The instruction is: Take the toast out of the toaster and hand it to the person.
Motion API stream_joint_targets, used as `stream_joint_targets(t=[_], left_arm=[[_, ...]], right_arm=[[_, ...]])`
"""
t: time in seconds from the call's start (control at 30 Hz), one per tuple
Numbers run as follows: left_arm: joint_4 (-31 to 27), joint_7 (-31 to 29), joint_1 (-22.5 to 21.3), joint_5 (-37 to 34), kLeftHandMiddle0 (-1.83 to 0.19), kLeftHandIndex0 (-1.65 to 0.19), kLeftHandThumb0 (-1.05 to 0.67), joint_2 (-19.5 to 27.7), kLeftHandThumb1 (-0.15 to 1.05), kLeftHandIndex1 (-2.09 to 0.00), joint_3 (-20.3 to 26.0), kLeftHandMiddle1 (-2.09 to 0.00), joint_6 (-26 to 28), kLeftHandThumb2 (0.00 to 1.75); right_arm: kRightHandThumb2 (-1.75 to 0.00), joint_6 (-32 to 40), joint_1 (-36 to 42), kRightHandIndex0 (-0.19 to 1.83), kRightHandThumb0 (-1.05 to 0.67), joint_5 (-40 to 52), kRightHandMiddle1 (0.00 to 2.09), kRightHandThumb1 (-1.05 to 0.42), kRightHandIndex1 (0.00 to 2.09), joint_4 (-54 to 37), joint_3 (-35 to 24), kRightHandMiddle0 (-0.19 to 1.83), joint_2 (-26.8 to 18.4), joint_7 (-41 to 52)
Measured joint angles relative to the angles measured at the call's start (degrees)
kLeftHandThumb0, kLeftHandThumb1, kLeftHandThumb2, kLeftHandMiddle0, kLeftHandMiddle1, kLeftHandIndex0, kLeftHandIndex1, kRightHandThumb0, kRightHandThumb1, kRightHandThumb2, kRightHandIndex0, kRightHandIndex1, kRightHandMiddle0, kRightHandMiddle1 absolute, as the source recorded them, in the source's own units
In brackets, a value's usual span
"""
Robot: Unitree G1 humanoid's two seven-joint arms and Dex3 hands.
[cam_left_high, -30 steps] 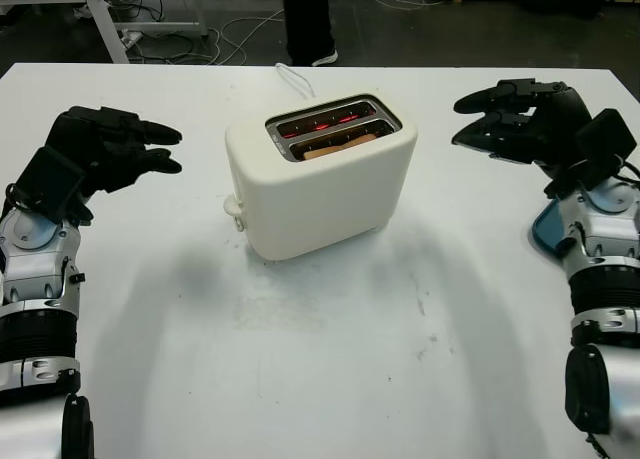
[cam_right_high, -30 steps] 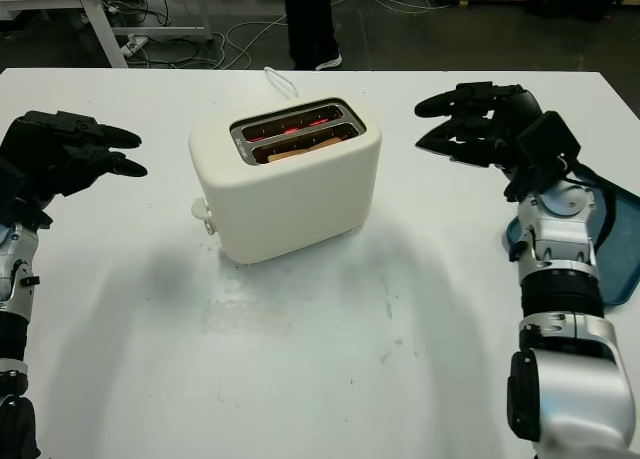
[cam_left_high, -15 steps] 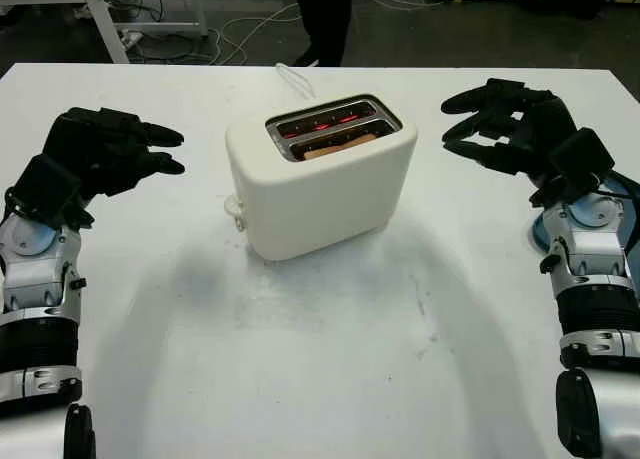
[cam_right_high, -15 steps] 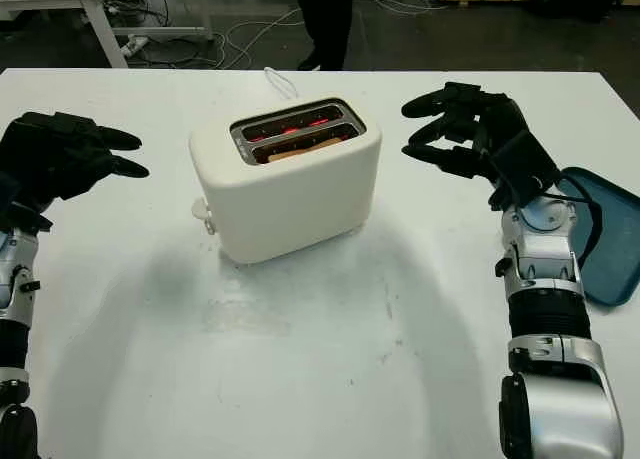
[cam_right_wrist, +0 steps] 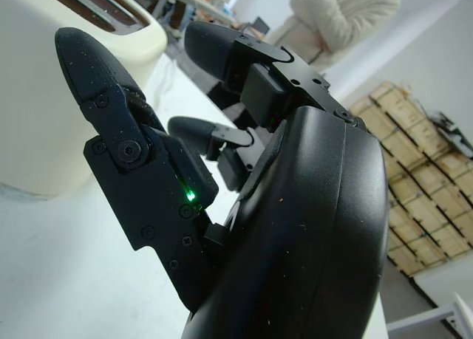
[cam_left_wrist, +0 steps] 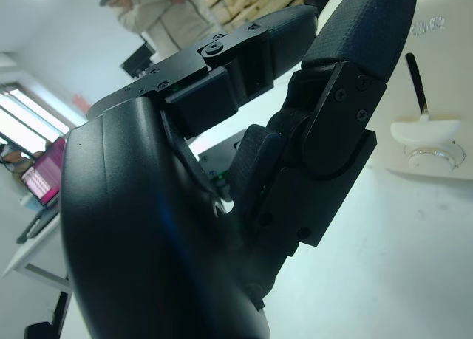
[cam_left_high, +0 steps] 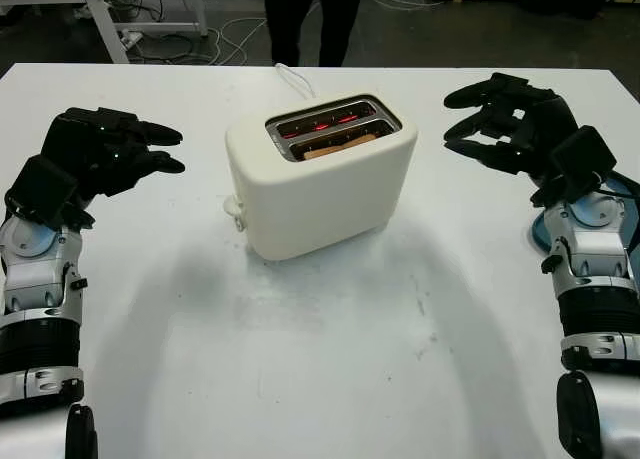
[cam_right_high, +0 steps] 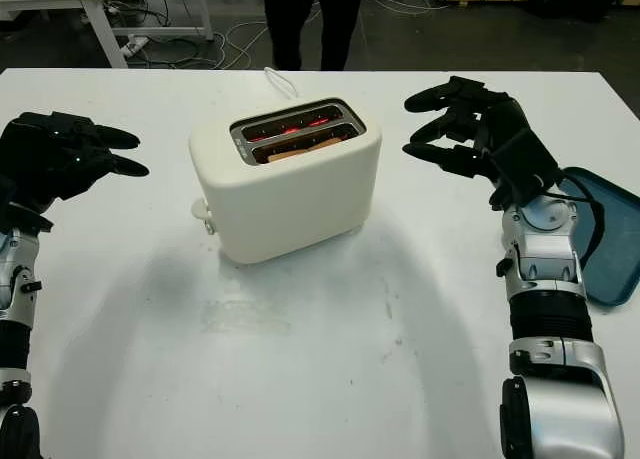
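A cream toaster stands mid-table with a slice of toast down in its near slot; the far slot glows red. My left hand hovers open to the left of the toaster, well apart from it. My right hand hovers open to the right, level with the toaster's top and a short gap from its side. A person in dark trousers stands beyond the table's far edge; the right wrist view shows their pale jacket.
A blue tray lies at the table's right edge behind my right forearm. The toaster's lever sticks out of its left end, and its white cord runs toward the far edge.
My right hand edged left toward the toaster, then eased slightly back. The person at the far edge shifted stance. My left hand stayed put.
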Motion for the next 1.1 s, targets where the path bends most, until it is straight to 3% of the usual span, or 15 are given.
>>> stream_joint_targets(t=[1.1], left_arm=[[0.07,1.59,0.00,0.07,-1.44,-1.36,-1.05,-0.70,0.80,0.00,0.01,-0.07,0.88,0.01]], right_arm=[[0.00,-0.44,-0.04,0.65,-0.69,2.01,0.75,-0.68,1.11,2.05,-1.36,0.70,-0.01,1.97]])
